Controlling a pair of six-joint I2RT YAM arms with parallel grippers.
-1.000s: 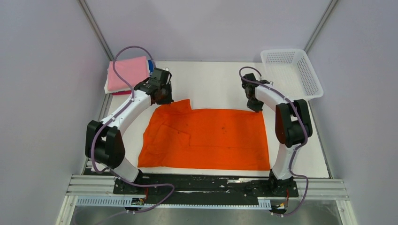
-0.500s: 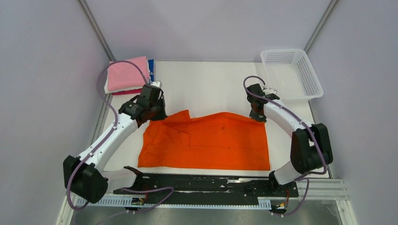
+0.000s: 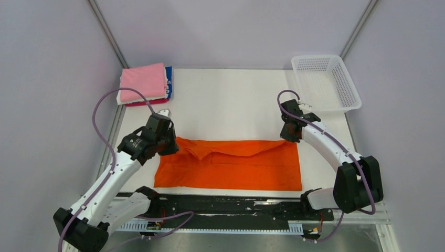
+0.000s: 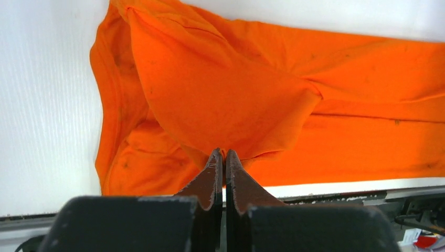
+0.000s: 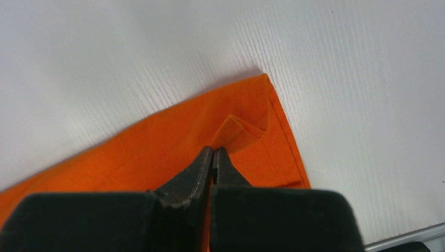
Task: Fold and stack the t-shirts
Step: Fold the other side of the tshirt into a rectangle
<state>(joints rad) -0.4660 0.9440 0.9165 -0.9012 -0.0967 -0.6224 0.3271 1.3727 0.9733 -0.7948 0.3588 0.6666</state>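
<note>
Orange t-shirt [image 3: 231, 170] newly doubled over, underlayer hidden

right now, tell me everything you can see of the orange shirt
The orange shirt is soft bright cloth with tiny dark specks, lying as a wide band at the front of the white table. Its back edge is doubled forward and rumpled; the left gripper and right gripper, both shut, each pinch a back corner.

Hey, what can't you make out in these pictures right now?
- Top view: pink shirt covers the shirts beneath; only edges show.
- Top view: left arm hides the orange shirt at its far left corner.
- Left wrist view: frame edge cuts off that shirt's right end.
- Right wrist view: shut jaws hide how much cloth they pinch.
</note>
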